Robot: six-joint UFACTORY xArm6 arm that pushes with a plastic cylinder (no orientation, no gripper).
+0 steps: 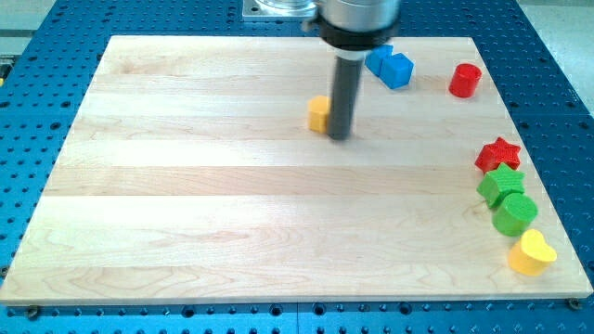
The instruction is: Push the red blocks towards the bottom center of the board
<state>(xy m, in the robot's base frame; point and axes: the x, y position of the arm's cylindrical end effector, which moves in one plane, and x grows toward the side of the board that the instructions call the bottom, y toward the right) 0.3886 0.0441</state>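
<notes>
A red cylinder block sits near the board's top right corner. A red star block sits at the right edge, touching a green block below it. My tip is in the upper middle of the board, right beside a small yellow block on its left. The tip is far to the left of both red blocks.
A blue block lies right of the rod near the top edge. A green cylinder and a yellow heart block continue the column down the right edge. The wooden board is ringed by a blue perforated table.
</notes>
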